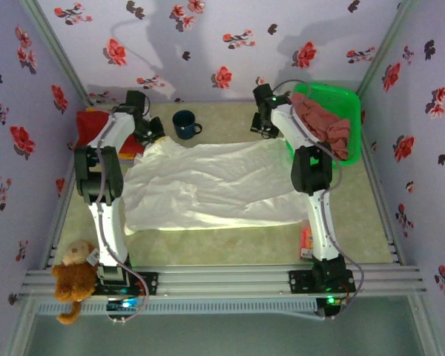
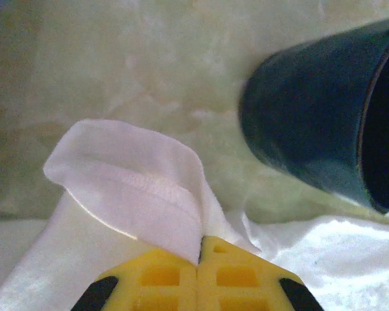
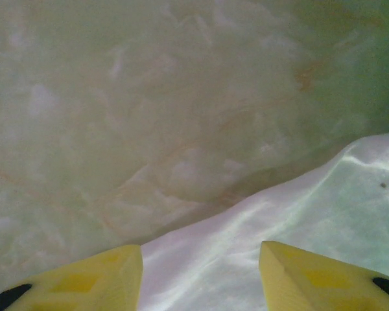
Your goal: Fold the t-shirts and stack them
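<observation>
A white t-shirt (image 1: 208, 185) lies spread across the middle of the table. At its far left corner my left gripper (image 1: 154, 132) is shut, pinching a fold of the white cloth (image 2: 142, 188) between its yellow fingers (image 2: 162, 278). My right gripper (image 1: 265, 127) is at the shirt's far right edge, open, with the white cloth (image 3: 259, 246) lying between and below its yellow fingertips (image 3: 110, 272). Dusty-pink t-shirts (image 1: 328, 124) are heaped in the green basket (image 1: 340, 96) at the back right. A red t-shirt (image 1: 104, 126) lies at the back left, partly hidden by the left arm.
A dark blue mug (image 1: 185, 123) stands at the back, just right of the left gripper, and looms close in the left wrist view (image 2: 318, 123). A brown teddy bear (image 1: 73, 276) sits at the near left corner. A small orange object (image 1: 305, 241) lies by the right arm's base.
</observation>
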